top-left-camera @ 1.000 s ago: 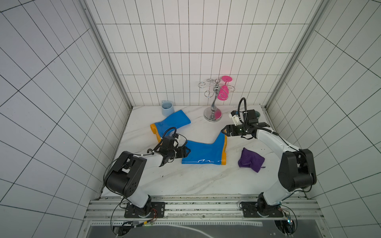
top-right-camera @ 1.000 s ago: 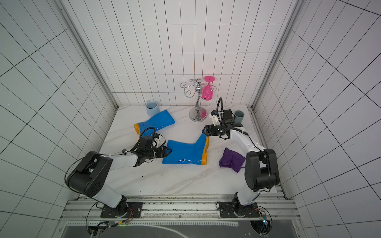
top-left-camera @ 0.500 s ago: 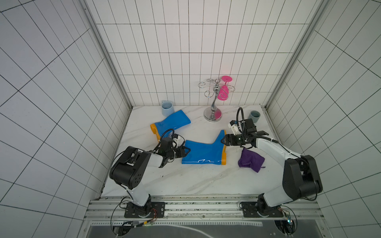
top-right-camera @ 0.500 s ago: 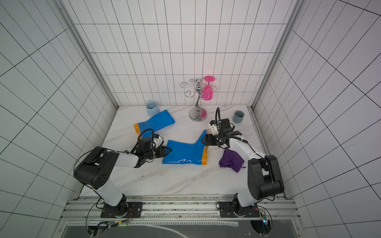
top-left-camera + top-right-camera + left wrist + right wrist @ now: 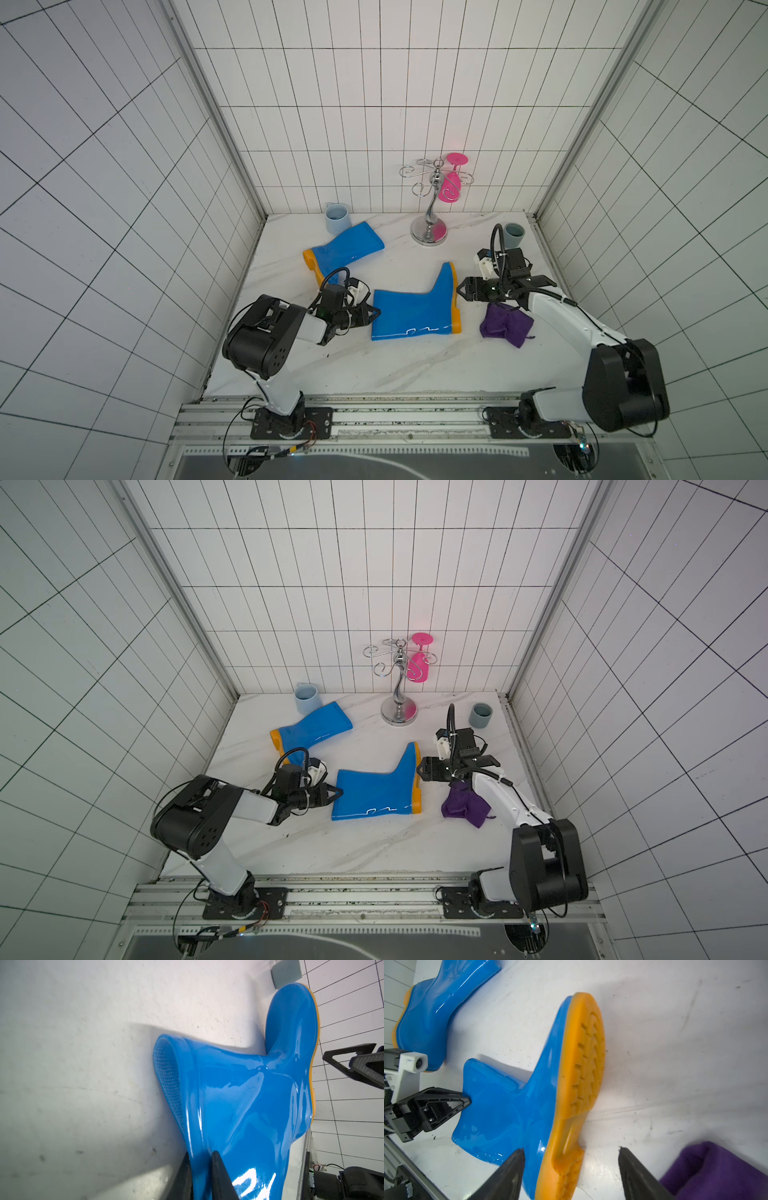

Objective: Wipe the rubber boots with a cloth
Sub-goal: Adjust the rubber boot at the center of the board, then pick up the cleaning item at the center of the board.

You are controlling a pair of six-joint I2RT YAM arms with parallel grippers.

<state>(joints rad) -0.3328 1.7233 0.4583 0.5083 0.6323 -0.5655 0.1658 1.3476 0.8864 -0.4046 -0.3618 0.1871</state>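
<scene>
Two blue rubber boots with orange soles lie on their sides on the marble top. The near boot (image 5: 411, 316) (image 5: 374, 791) (image 5: 239, 1088) (image 5: 508, 1109) lies in the middle, and the far boot (image 5: 345, 249) (image 5: 313, 729) (image 5: 436, 1012) lies behind it to the left. My left gripper (image 5: 376, 311) (image 5: 340, 791) (image 5: 200, 1153) is shut on the rim of the near boot's shaft. My right gripper (image 5: 460, 289) (image 5: 420, 769) (image 5: 571, 1149) is open, its fingers in the air just right of that boot's sole. The purple cloth (image 5: 505, 328) (image 5: 465, 806) (image 5: 716, 1172) lies crumpled under my right forearm.
A light blue mug (image 5: 336, 218) stands at the back left. A chrome stand (image 5: 430, 232) holding a pink glass (image 5: 451, 189) stands at the back middle. A grey cup (image 5: 514, 235) sits in the back right corner. Tiled walls close three sides.
My left gripper's jaws have closed on the near boot's shaft rim. My right gripper has come forward and down from near the grey cup to the boot's sole.
</scene>
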